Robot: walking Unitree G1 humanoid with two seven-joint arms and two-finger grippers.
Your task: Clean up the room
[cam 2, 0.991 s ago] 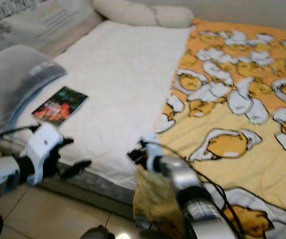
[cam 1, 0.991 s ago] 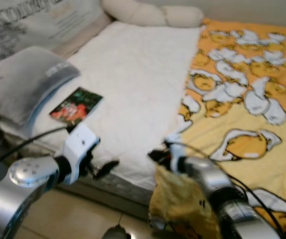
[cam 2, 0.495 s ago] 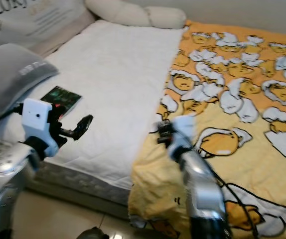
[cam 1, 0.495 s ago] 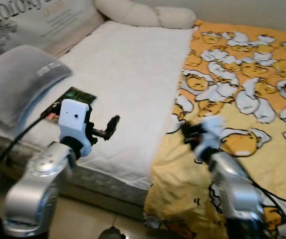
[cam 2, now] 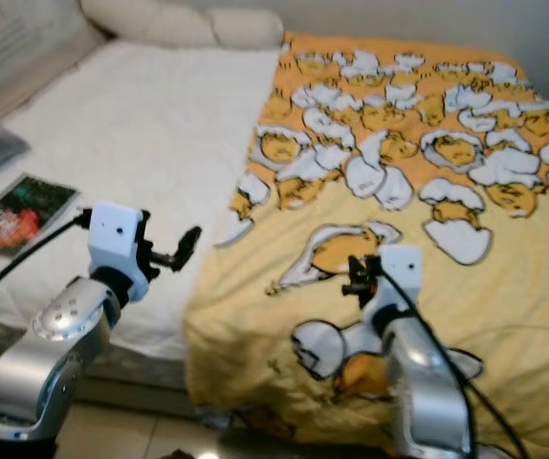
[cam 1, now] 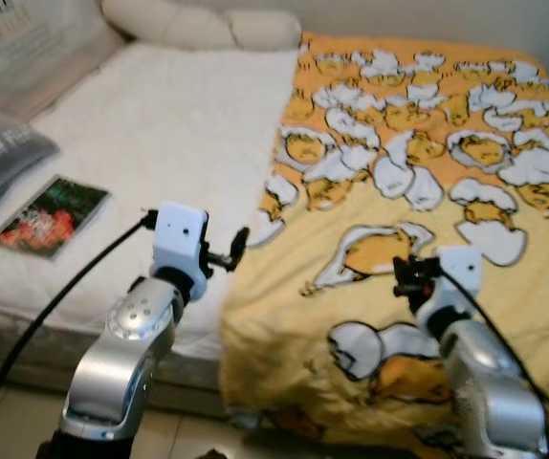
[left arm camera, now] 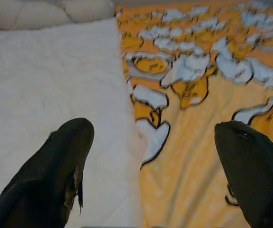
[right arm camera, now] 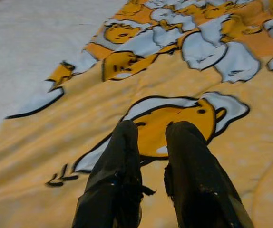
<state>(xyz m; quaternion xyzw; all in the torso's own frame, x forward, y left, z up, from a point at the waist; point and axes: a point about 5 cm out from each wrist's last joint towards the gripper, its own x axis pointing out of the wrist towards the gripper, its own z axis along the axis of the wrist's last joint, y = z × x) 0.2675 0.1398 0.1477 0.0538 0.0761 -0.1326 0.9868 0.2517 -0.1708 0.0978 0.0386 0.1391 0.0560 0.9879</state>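
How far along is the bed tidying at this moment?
Done: the yellow blanket lies spread across the right part of the bed. In hand: nothing; the left gripper hovers open at the blanket's edge, and the right gripper sits nearly closed over the blanket, empty. Left: the book lies on the white sheet beside the grey pillow.

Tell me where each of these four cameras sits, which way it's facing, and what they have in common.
Left eye view: on the head, looking down at the bed; both silver arms show, left gripper open.
Right eye view: the head's other eye, same scene, slightly shifted.
Left wrist view: along the left gripper's spread fingers at the yellow blanket edge.
Right wrist view: along the right gripper, nearly closed, empty, over the blanket.
Shared: all show blanket and white sheet.
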